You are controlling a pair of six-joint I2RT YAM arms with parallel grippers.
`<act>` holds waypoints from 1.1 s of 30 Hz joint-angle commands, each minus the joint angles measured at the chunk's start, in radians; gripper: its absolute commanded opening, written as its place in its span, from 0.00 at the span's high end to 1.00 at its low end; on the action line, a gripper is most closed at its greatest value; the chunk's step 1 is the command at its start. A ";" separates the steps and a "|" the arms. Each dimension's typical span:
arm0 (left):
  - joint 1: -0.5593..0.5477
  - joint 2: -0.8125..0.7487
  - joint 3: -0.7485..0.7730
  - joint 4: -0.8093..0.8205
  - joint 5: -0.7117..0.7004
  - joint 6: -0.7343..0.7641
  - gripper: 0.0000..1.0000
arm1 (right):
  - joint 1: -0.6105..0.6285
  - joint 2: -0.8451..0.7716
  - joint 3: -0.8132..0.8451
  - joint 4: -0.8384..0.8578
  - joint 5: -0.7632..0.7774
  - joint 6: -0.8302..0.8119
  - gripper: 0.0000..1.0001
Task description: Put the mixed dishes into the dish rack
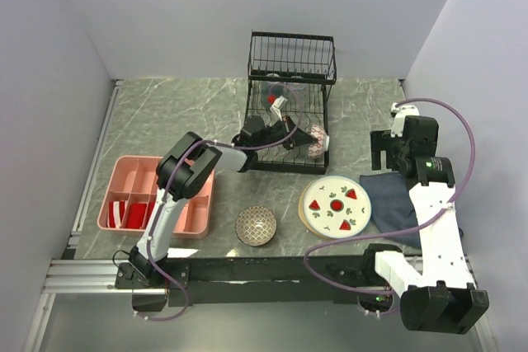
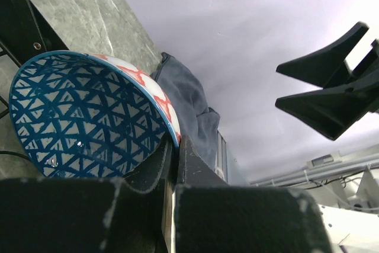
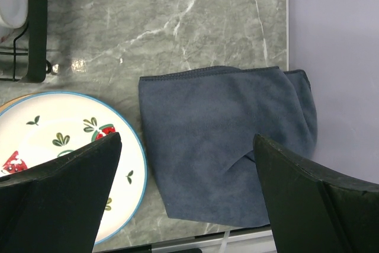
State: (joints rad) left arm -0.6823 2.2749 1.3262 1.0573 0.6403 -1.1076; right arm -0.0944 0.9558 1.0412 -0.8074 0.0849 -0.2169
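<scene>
Nearest you, along the table's front, the pinkish-brown patterned bowl (image 1: 256, 226) sat upright by itself, with the pink compartment tray (image 1: 157, 195) off to its left. To its right lay the white plate with red watermelon slices (image 1: 336, 206), stacked on the tan plate (image 1: 304, 205), whose rim just peeked out at the left. The dark blue-grey cloth (image 1: 394, 198) lay just beside those plates, its edge close to the white plate's blue rim in the right wrist view.

Your right gripper (image 3: 186, 197) hung over that cloth and plate edge with its fingers spread wide and nothing between them.

Farther in, your left gripper (image 1: 299, 137) reached into the lower tier of the dish rack (image 1: 290, 105). Its fingers (image 2: 192, 167) were clamped tight on the rim of the blue patterned bowl (image 2: 83, 117), which was tipped on its side within the rack, the blue lattice interior facing the wrist camera. Whether the bowl rested on the rack's wires, you could not tell from these views.

At the back, the rack's raised upper shelf stood against the wall.
</scene>
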 commanded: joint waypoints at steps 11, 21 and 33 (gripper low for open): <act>-0.031 -0.018 -0.016 0.205 -0.036 -0.115 0.99 | -0.024 0.018 0.017 0.013 -0.019 0.016 0.00; -0.036 0.000 -0.045 0.104 -0.070 -0.117 0.99 | -0.028 0.014 0.002 0.020 -0.025 0.019 0.00; -0.002 -0.032 -0.124 -0.016 -0.154 -0.100 0.99 | -0.034 0.012 -0.027 0.043 -0.053 0.033 0.00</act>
State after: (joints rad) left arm -0.6964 2.2543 1.2125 1.1267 0.5125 -1.2259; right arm -0.1192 0.9783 1.0126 -0.8001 0.0456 -0.1982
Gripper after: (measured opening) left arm 0.043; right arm 0.999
